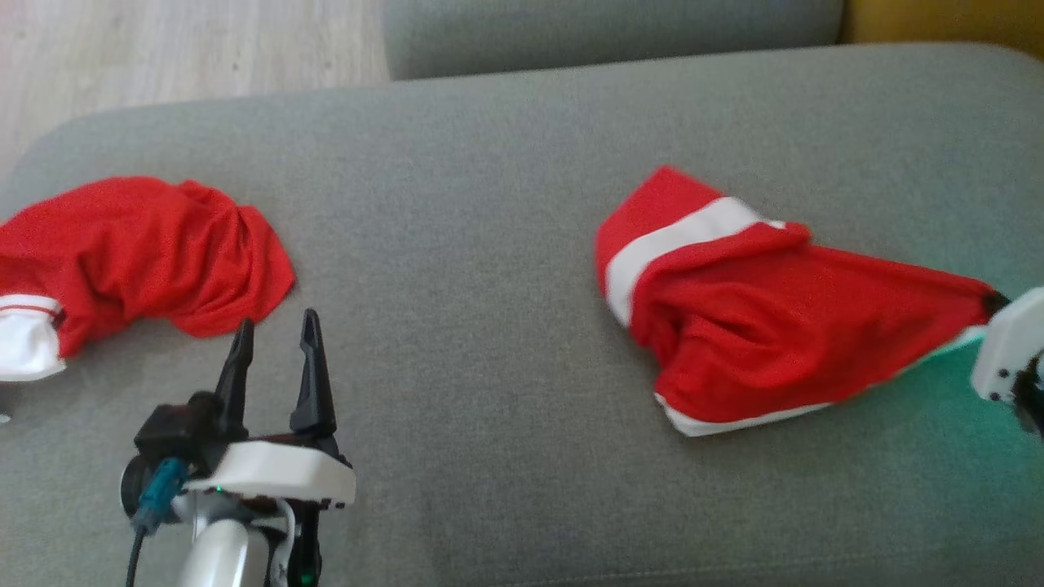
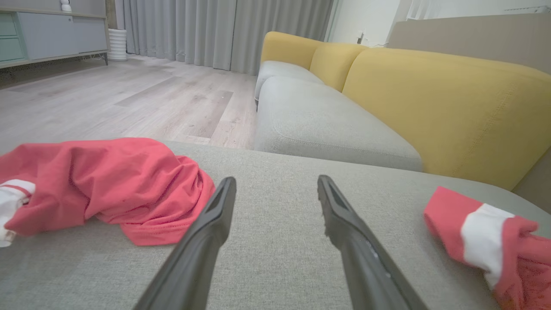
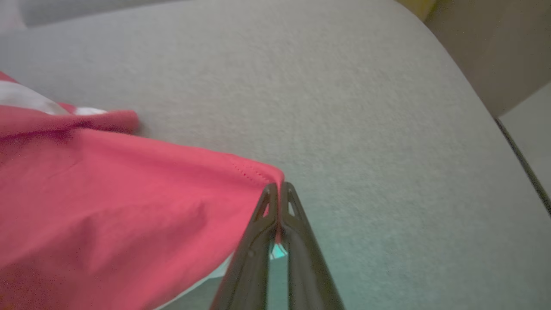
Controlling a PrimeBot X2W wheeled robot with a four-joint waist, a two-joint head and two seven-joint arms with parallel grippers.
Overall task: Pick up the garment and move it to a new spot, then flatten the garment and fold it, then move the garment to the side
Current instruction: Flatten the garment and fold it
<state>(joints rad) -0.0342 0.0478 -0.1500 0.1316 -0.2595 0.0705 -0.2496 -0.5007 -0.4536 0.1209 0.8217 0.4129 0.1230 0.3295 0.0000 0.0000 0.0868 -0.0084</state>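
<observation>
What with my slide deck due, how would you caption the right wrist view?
Right tool shut on a corner of the red garment on the grey cushion.

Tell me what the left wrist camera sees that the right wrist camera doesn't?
Left wrist view's extras: grey curtains, a cabinet, a second red garment lying loose, and the open left fingers. Right wrist view's extras: the right fingers shut on the red-and-white garment at its corner. Shared: that garment and the grey cushion under it.

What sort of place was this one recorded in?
Probably a home living room: a sofa with grey seats and yellow backs, a wood-plank floor, and long grey curtains along the far wall.
</observation>
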